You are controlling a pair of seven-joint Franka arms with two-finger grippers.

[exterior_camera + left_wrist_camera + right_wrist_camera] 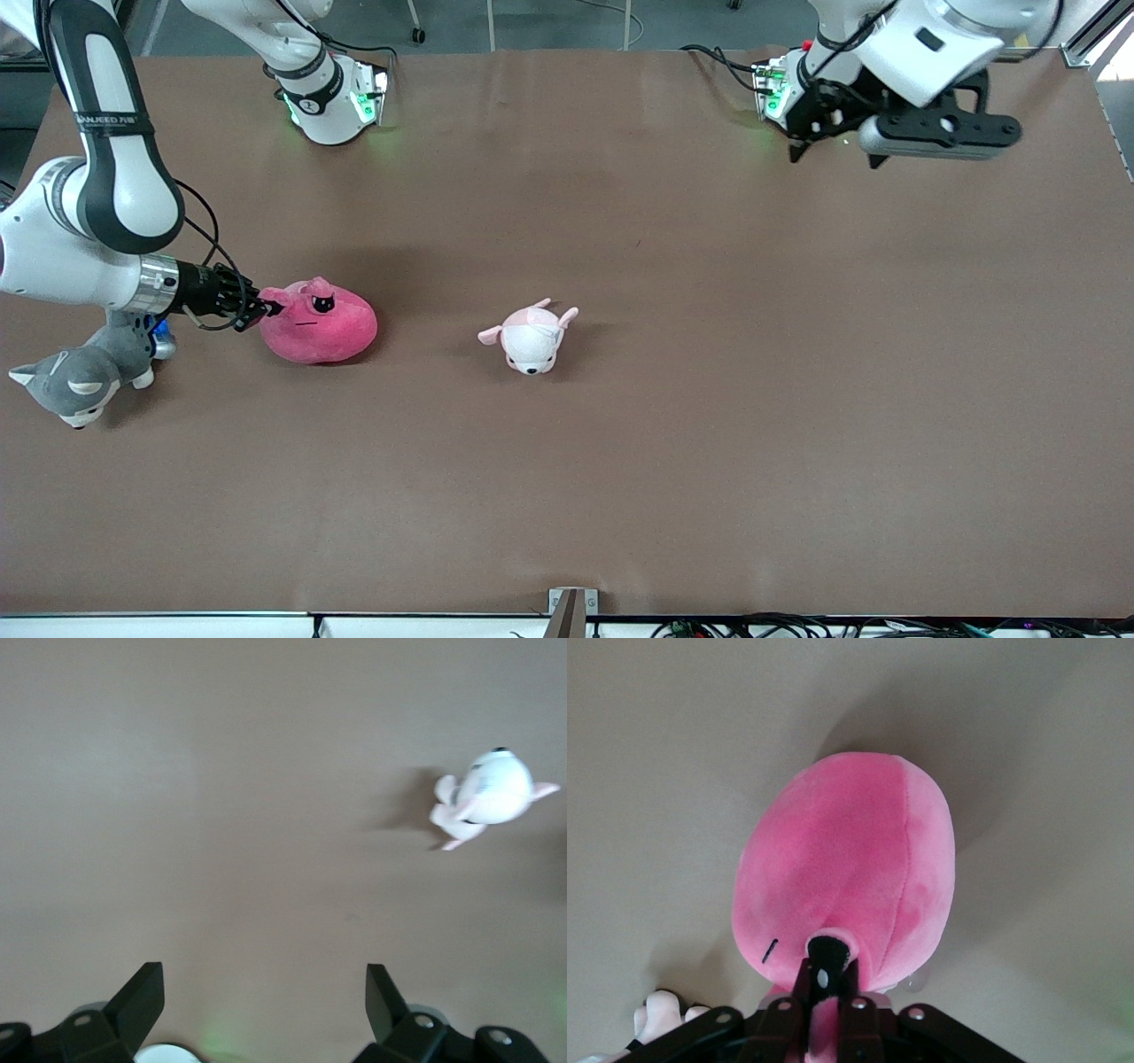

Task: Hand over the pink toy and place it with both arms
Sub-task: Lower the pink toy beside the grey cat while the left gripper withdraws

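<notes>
My right gripper (262,307) is pinched on one stalk eye of the round hot-pink blob plush (321,322) resting on the brown table (709,399), so lifting could slip that thin hold; left gripper (266,1001) moves spread near its base.

Even overhead light was bright; pale glare streaked the surface (620,133) near the bases, green lamp glow pooled there, soft shadows lay beside the toys, and the puppy (487,797) looked blurred
</notes>
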